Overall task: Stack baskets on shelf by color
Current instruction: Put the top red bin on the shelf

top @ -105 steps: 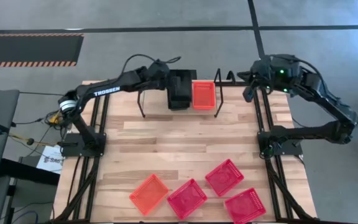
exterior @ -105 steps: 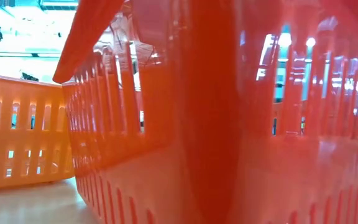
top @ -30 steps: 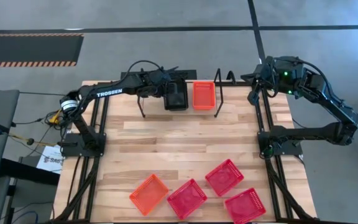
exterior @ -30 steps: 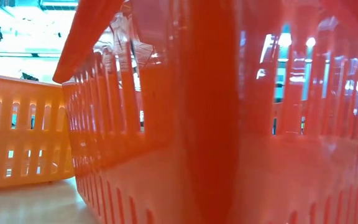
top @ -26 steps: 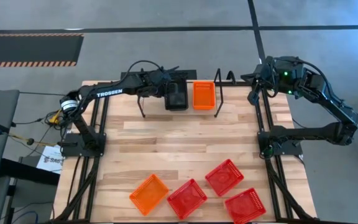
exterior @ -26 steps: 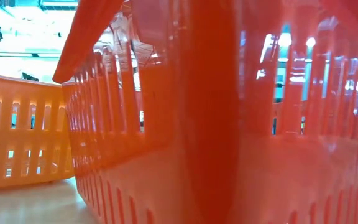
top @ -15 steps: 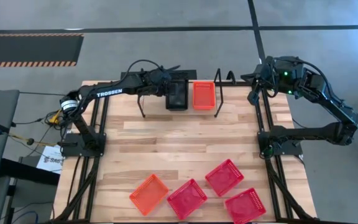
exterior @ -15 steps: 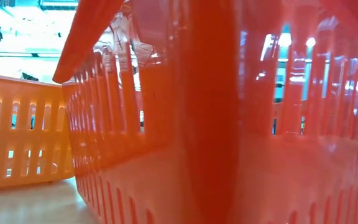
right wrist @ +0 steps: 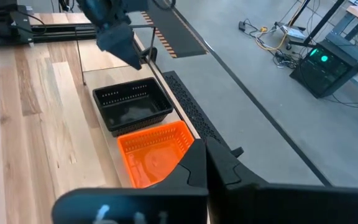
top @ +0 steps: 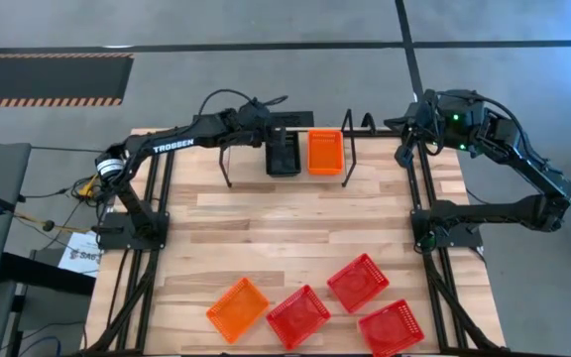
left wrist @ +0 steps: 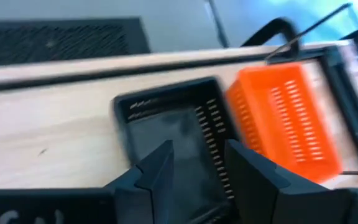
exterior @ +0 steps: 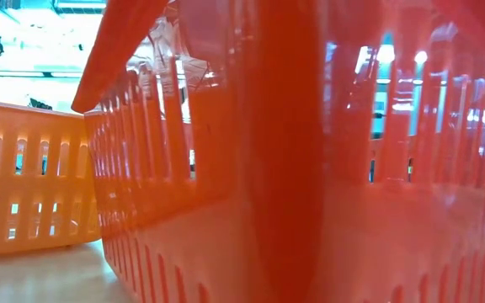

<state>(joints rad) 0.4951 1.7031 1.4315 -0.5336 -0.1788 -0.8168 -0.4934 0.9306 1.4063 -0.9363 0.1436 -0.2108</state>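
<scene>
Tabletop (top: 285, 233): light wooden planks, the shelf at its 12 o'clock edge, loose baskets toward 6 o'clock.
Shelf (top: 246, 164): pale board between black wire uprights; black basket stack (top: 284, 156) at its middle, orange basket stack (top: 325, 152) just beside it on the 3 o'clock side.
Loose baskets: one orange basket (top: 237, 308) at 7 o'clock; three red baskets (top: 298, 316) clustered near 5 o'clock.
Left hand (left wrist: 194, 168): over the black stack, fingers (left wrist: 157, 171) parted, gripping nothing.
Right hand (right wrist: 207, 165): off the tabletop's 1 o'clock corner, clenched, empty.
</scene>
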